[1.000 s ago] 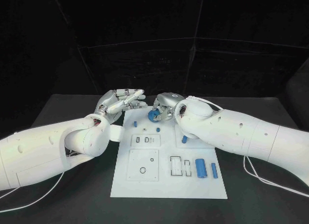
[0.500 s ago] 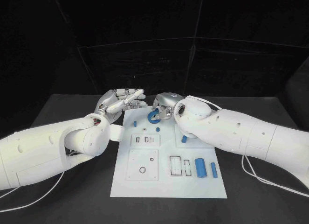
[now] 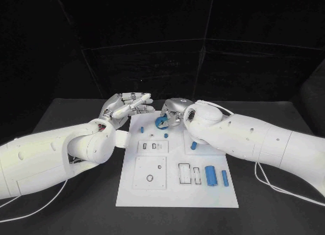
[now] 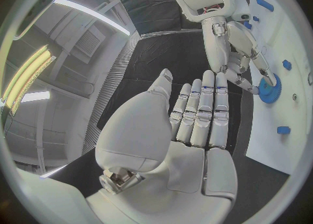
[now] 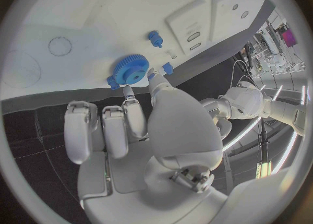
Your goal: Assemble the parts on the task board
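Note:
The white task board [image 3: 178,196] lies in the middle of the black table. A blue gear [image 3: 162,122] sits at the board's far end, and my right hand [image 3: 174,110] pinches its rim between thumb and a fingertip. The right wrist view shows the gear [image 5: 132,67] tilted up, with the fingertips [image 5: 128,91] at its edge. My left hand [image 3: 127,105] hovers beside the board's far left corner, fingers straight and close together, holding nothing. From the left wrist the gear [image 4: 268,87] appears under the right hand's fingers [image 4: 251,62].
Small blue pegs [image 3: 141,129] [image 3: 165,135] [image 3: 194,145] stand on the board's far half. Two blue cylinders [image 3: 211,176] [image 3: 225,178] lie near its right edge. Framed recesses [image 3: 150,172] [image 3: 189,174] mark the middle. Both forearms flank the board.
The gear stood tilted up in the right hand's fingers half a second ago and still does. The left hand has stayed put.

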Tool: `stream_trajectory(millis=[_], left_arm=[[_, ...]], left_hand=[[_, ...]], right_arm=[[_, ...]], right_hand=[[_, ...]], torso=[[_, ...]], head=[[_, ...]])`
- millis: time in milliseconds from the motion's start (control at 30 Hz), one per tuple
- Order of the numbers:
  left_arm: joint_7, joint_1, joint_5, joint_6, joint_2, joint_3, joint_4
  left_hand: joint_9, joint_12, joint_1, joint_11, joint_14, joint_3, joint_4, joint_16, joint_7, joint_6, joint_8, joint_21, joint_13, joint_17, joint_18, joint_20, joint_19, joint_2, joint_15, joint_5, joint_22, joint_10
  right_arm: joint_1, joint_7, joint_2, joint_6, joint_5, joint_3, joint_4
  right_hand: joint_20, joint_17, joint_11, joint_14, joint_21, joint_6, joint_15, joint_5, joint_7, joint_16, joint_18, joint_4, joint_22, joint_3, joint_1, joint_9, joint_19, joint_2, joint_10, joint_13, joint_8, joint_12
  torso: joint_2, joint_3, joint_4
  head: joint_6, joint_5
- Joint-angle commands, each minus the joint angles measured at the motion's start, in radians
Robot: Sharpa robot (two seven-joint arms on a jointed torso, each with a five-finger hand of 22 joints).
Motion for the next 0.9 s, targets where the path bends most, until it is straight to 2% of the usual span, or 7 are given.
stream_trajectory(millis=[33, 267, 400, 700, 900], left_arm=[[0.003, 0.002, -0.006, 0.005, 0.000, 0.001, 0.001], [0.003, 0.002, -0.006, 0.005, -0.001, 0.001, 0.002], [0.002, 0.002, -0.006, 0.005, 0.000, 0.001, 0.002], [0.002, 0.002, -0.006, 0.008, -0.001, 0.001, 0.001], [0.002, 0.002, -0.006, 0.008, -0.002, 0.001, 0.001]], left_hand=[[-0.001, -0.006, 0.005, 0.000, 0.005, 0.001, -0.006, -0.006, 0.001, 0.000, -0.004, 0.000, -0.001, 0.002, 0.014, 0.000, 0.009, 0.009, 0.002, -0.005, -0.002, -0.007], [-0.001, -0.007, 0.007, 0.001, 0.005, 0.002, -0.008, -0.007, 0.001, 0.000, -0.004, 0.000, -0.001, 0.002, 0.014, 0.000, 0.009, 0.011, 0.002, -0.004, -0.002, -0.007], [-0.001, -0.008, 0.008, 0.001, 0.005, 0.002, -0.009, -0.007, 0.001, 0.000, -0.005, -0.001, -0.001, 0.003, 0.014, 0.000, 0.010, 0.012, 0.002, -0.004, -0.002, -0.007], [-0.001, -0.008, 0.009, 0.001, 0.005, 0.003, -0.010, -0.008, 0.001, 0.000, -0.005, -0.001, -0.001, 0.003, 0.013, 0.000, 0.010, 0.013, 0.002, -0.004, -0.002, -0.007], [-0.001, -0.009, 0.010, 0.001, 0.005, 0.004, -0.011, -0.008, 0.001, 0.000, -0.005, -0.001, -0.001, 0.003, 0.013, 0.000, 0.010, 0.013, 0.002, -0.004, -0.002, -0.007]], right_arm=[[0.002, 0.004, -0.004, 0.042, 0.014, 0.000, 0.005], [0.002, -0.001, -0.009, 0.074, 0.023, 0.000, 0.002], [0.002, -0.005, -0.010, 0.076, 0.030, -0.001, -0.003], [0.002, -0.006, -0.016, 0.073, 0.035, -0.002, -0.002], [0.002, -0.012, -0.026, 0.083, 0.035, -0.002, 0.002]], right_hand=[[0.005, 0.147, 0.000, 0.083, 0.006, 0.005, 0.007, 0.011, -0.003, 0.000, -0.018, 0.010, 0.106, -0.011, -0.021, 0.001, 0.003, 0.000, -0.003, 0.057, 0.001, 0.002], [0.006, 0.150, 0.002, 0.084, 0.007, -0.004, 0.008, 0.021, 0.000, 0.001, -0.018, 0.041, 0.107, -0.031, -0.046, -0.001, 0.003, 0.002, -0.003, 0.060, -0.004, 0.004], [0.010, 0.154, 0.009, 0.084, 0.007, -0.035, 0.013, 0.034, 0.008, 0.002, -0.018, 0.058, 0.107, -0.039, -0.053, -0.004, 0.003, 0.002, -0.005, 0.059, -0.009, 0.002], [0.015, 0.157, 0.013, 0.085, 0.007, -0.078, 0.018, 0.058, 0.013, 0.003, -0.018, 0.059, 0.108, -0.038, -0.033, -0.005, 0.003, 0.003, -0.006, 0.060, -0.010, 0.003], [0.015, 0.157, 0.014, 0.085, 0.007, -0.075, 0.018, 0.059, 0.013, 0.003, -0.018, 0.058, 0.109, -0.038, -0.031, -0.005, 0.004, 0.003, -0.005, 0.061, -0.009, 0.004]], torso=[[0.000, 0.0003, 0.0000], [0.000, 0.0000, -0.0004], [0.000, 0.0006, 0.0007], [0.000, 0.0002, -0.0003], [0.000, -0.0001, 0.0003]], head=[[-0.001, 0.000], [-0.001, -0.001], [0.000, -0.001], [0.004, -0.002], [0.001, -0.002]])
